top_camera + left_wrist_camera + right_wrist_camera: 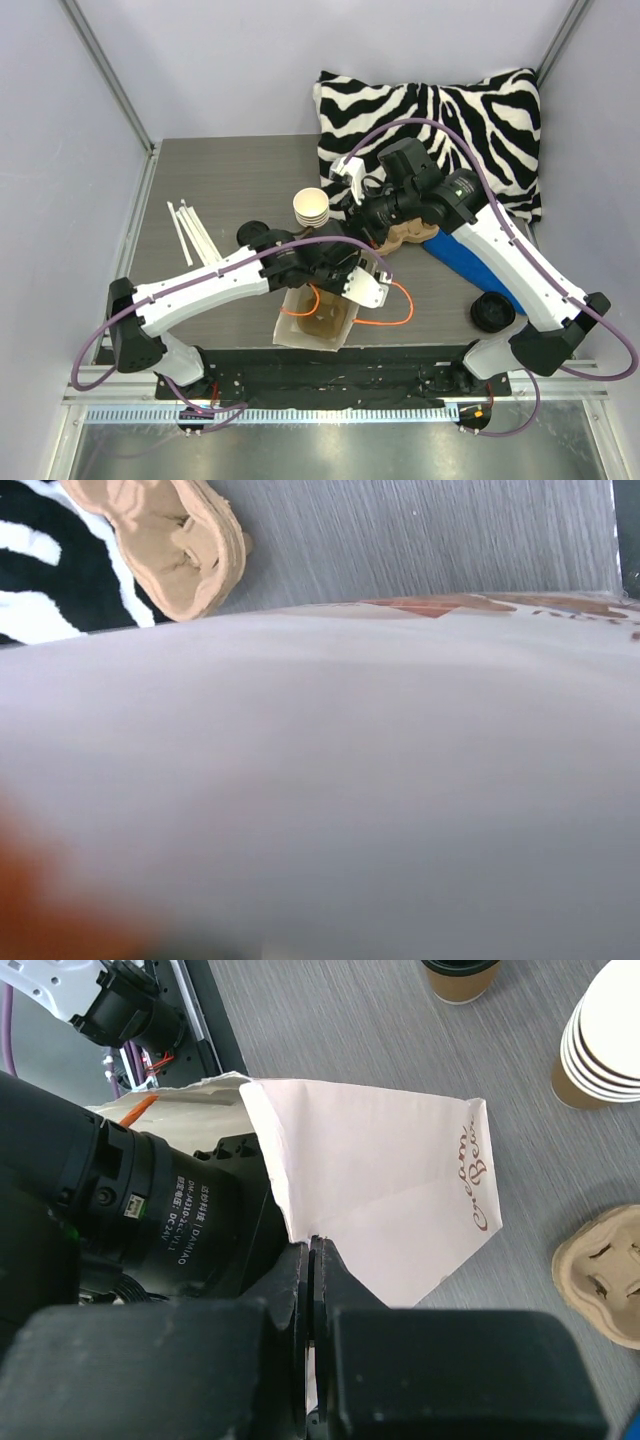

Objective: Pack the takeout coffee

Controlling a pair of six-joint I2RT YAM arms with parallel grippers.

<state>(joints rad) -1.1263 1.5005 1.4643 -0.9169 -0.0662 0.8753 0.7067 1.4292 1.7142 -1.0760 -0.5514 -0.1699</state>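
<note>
The takeout coffee (460, 975), a brown cup with a black lid, stands on the table beyond the bag; in the top view its lid (252, 231) shows left of the bag. A white paper bag (312, 318) with orange handles stands open at the table's near middle. My right gripper (312, 1248) is shut on the bag's (380, 1170) upper edge. My left gripper (347, 276) is at the bag's far rim. The bag's wall (350, 780) fills the left wrist view and hides the fingers.
A stack of lidless cream cups (311, 207) stands behind the bag, also in the right wrist view (600, 1040). A pulp cup carrier (403, 235) lies right of it. Black lids (492, 312), a blue object (470, 262), a zebra cushion (430, 120) and white sticks (195, 235) are around.
</note>
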